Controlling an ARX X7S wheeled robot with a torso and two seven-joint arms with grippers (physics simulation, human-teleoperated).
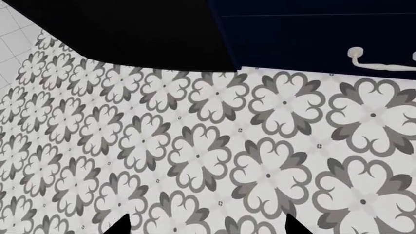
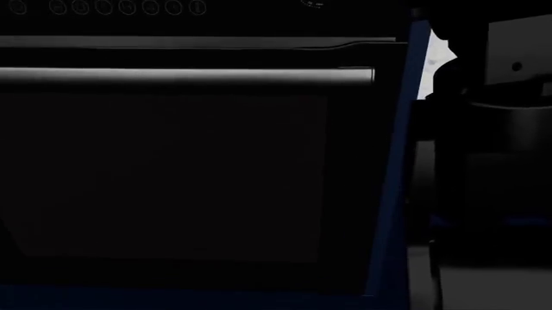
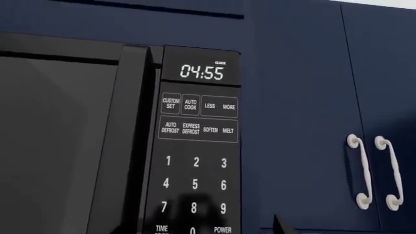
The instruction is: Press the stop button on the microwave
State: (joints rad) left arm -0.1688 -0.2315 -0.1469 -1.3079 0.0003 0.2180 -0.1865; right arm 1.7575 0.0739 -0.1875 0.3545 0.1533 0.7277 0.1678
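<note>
Microwave (image 3: 130, 141) keypad (image 3: 195, 161) directly ahead of right hand; hand's grip state cannot tell.

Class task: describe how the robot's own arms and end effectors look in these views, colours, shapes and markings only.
Little shows. The left end effector appears as two plain black pointed fingertips. Of the right end effector, one black pointed tip shows. The head view has a dark grey rounded arm section with a lighter grey boxy part above. No cables or markings visible.

Left claw (image 1: 204, 226) tips apart
</note>
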